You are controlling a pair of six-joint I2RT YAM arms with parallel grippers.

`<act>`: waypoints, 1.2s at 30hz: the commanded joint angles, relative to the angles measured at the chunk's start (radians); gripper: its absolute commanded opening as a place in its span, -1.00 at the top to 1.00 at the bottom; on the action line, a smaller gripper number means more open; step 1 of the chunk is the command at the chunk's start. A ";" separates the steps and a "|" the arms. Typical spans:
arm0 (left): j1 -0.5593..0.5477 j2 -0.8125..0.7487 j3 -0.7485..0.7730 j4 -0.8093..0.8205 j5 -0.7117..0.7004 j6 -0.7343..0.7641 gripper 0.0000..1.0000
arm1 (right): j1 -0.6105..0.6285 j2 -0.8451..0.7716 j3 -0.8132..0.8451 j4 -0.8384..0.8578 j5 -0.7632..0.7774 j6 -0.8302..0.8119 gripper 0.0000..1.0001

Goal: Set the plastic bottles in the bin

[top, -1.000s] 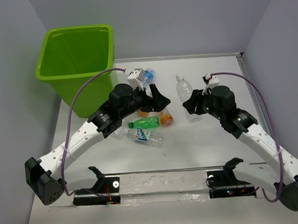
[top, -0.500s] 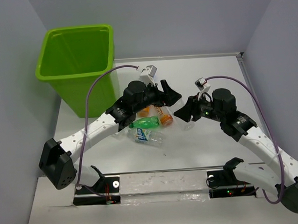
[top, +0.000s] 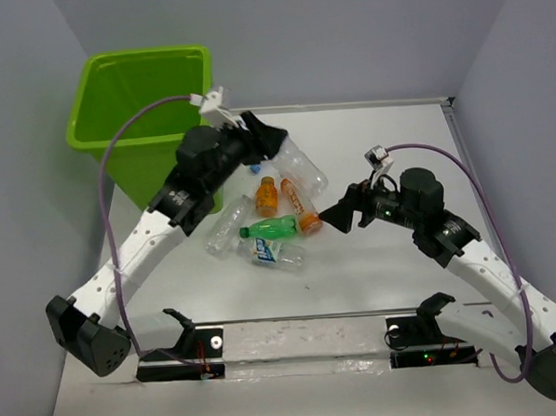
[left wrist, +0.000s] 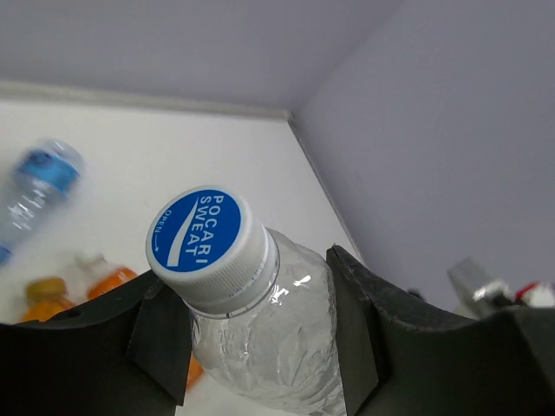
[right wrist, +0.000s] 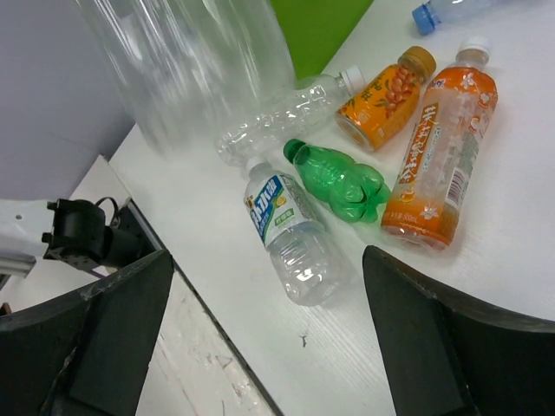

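My left gripper [top: 277, 145] is shut on a clear plastic bottle [top: 299, 168] with a blue and white cap [left wrist: 206, 239], held in the air just right of the lime-green bin [top: 142, 108]. Its fingers [left wrist: 354, 329] press the bottle's shoulder [left wrist: 269, 342] from both sides. My right gripper [top: 339, 214] stands open and empty above the table, right of the loose bottles. Lying there are a green one [right wrist: 341, 180], a clear one with a blue label [right wrist: 290, 227], a tall orange one [right wrist: 440, 165], a short orange one [right wrist: 386, 87] and a clear one [right wrist: 277, 117].
A further bottle with a blue cap [right wrist: 427, 16] lies behind the pile, toward the back. The bin's green wall [right wrist: 316, 26] rises behind the bottles. A transparent strip with clamps [top: 303, 337] runs along the table's near edge. Grey walls enclose the table.
The clear bottle passed from my right gripper to my left: the left shut on it and swung it up toward the bin, while the right opened and stayed low.
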 commanded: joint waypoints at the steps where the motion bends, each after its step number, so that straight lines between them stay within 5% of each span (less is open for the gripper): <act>1: 0.207 -0.118 0.229 -0.069 -0.099 0.044 0.52 | 0.011 0.047 -0.019 0.073 0.064 -0.007 -0.89; 8: 0.461 -0.005 0.632 -0.239 -0.403 0.133 0.46 | 0.011 0.240 0.033 0.079 0.276 -0.030 -0.90; 17: 0.593 0.147 0.656 -0.170 -0.711 0.259 0.36 | 0.011 0.529 0.151 0.076 0.305 -0.084 -0.99; 19: 0.593 0.170 0.644 -0.162 -0.722 0.277 0.29 | 0.011 0.599 0.174 0.077 0.304 -0.093 -0.99; 22: 0.596 0.200 0.596 -0.144 -0.732 0.282 -0.45 | 0.020 0.673 0.214 0.082 0.287 -0.099 -0.99; 23: 0.596 0.206 0.584 -0.149 -0.731 0.280 -0.86 | 0.020 0.688 0.221 0.084 0.288 -0.101 -0.99; 24: 0.598 0.215 0.581 -0.152 -0.708 0.276 -0.98 | 0.020 0.703 0.228 0.085 0.287 -0.101 -0.99; 36: 0.542 0.082 0.591 -0.231 -0.403 0.219 -0.98 | 0.020 0.848 0.258 0.105 0.291 -0.089 -0.70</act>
